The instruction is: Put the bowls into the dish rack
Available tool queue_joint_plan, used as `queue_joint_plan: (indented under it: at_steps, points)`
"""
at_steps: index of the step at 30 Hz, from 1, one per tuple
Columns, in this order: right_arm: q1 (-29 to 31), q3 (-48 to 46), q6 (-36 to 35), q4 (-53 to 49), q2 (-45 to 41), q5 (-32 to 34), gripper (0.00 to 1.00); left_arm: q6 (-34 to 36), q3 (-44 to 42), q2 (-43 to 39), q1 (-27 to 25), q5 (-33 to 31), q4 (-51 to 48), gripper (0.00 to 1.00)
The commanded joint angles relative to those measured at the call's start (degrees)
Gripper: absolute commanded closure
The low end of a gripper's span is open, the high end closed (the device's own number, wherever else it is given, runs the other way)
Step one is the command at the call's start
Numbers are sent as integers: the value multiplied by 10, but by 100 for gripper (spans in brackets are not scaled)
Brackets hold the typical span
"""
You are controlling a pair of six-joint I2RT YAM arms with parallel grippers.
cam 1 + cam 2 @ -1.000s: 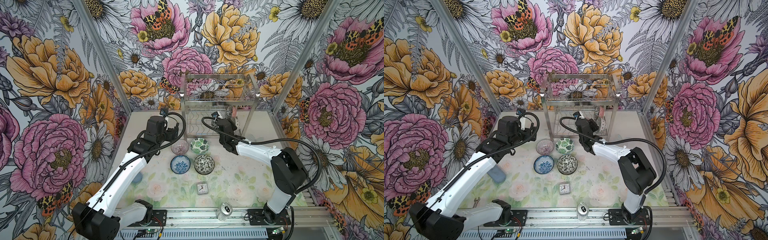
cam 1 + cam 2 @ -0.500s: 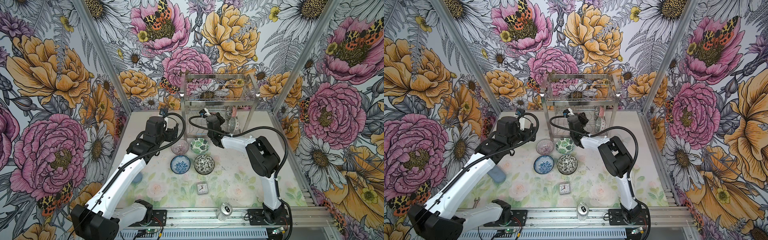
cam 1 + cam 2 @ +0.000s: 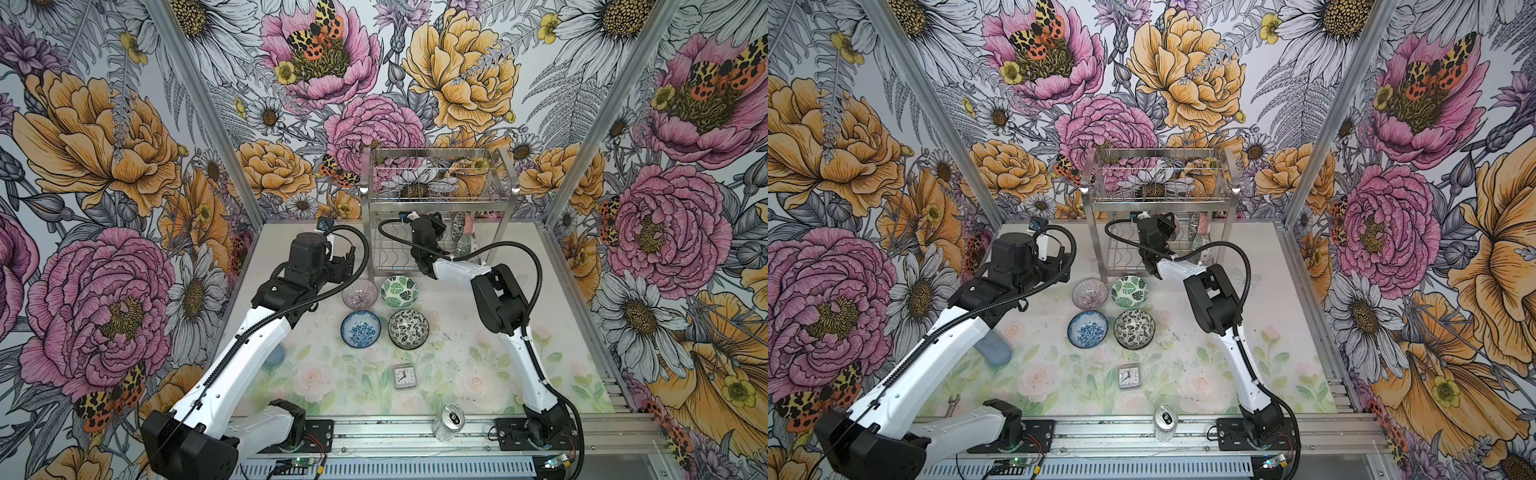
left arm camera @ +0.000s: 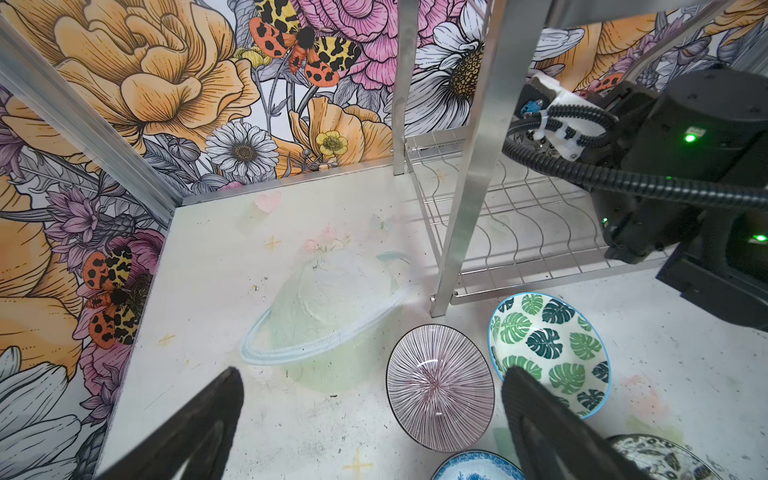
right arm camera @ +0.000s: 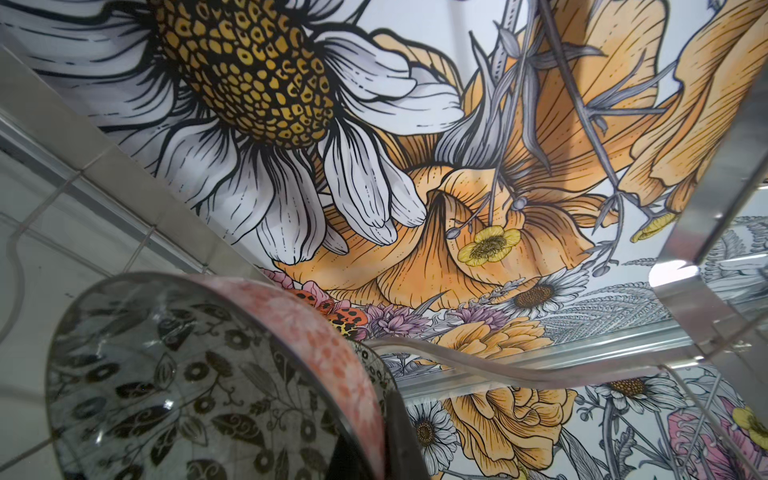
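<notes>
Dish rack (image 3: 436,200) is standing at 12 o'clock of the table (image 3: 478,365), right gripper (image 3: 440,222) is holding the pink-sided bowl (image 5: 216,374), seemingly by its rim, inside the lower wavy tier, best seating it on edge beside the racked bowls (image 3: 461,226) at the rack's 3 o'clock before letting go, while left gripper (image 4: 372,374) is hovering wide open above the striped bowl (image 4: 440,386).

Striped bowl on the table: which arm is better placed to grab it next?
Left. The left gripper hovers open by the striped bowl; the right gripper is shut on a pink-sided bowl inside the dish rack.
</notes>
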Motion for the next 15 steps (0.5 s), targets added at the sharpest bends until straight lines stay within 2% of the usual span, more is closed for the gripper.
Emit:
queue_joint_plan:
  at_steps: [1, 15]
  points:
    - [-10, 63, -14, 18, 15, 34, 100, 3, -7, -9, 6, 0, 16, 1]
    - [-34, 156, -28, 1, 92, 43, 100, 2, -8, -1, 10, -1, 16, 1]
